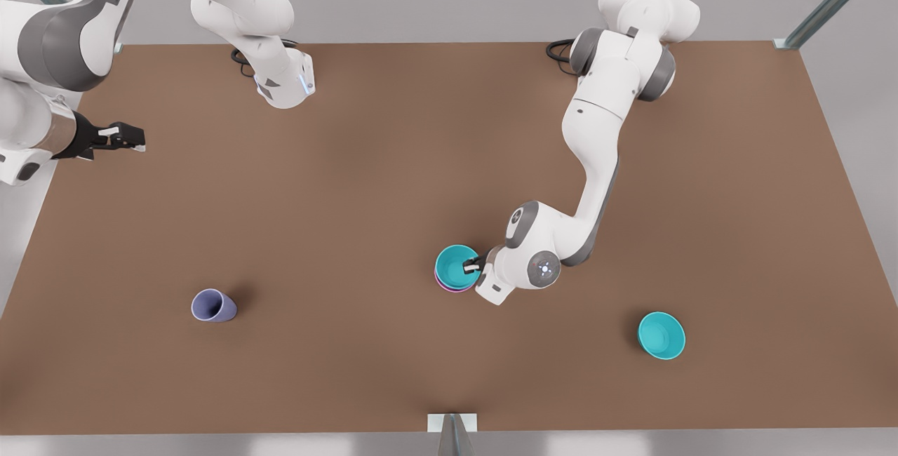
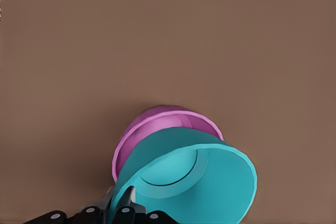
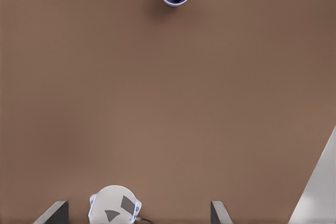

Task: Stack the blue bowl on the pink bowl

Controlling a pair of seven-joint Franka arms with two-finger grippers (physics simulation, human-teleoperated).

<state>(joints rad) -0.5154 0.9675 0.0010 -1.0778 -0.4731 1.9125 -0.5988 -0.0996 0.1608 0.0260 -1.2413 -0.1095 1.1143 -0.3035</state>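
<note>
My right claw [image 1: 133, 137] waits high over desk [image 1: 365, 182] edge at front view's left, arm folded back, fingers level; can't tell whether open or closed. Lavender cup [image 1: 214, 305] far below it. My left claw [image 1: 474, 266], arm bent low and reaching down, pinches rim of blue bowl [image 1: 456, 264]. Bowl hangs just above pink bowl [image 1: 449, 286], directly beneath claw, mostly hidden. Second teal bowl [image 1: 661, 334] well off to front view's right.

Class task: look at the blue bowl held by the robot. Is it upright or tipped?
Upright. In the left wrist view the blue bowl is level over the pink bowl, its rim gripped by the left tool. The right arm waits.
</note>
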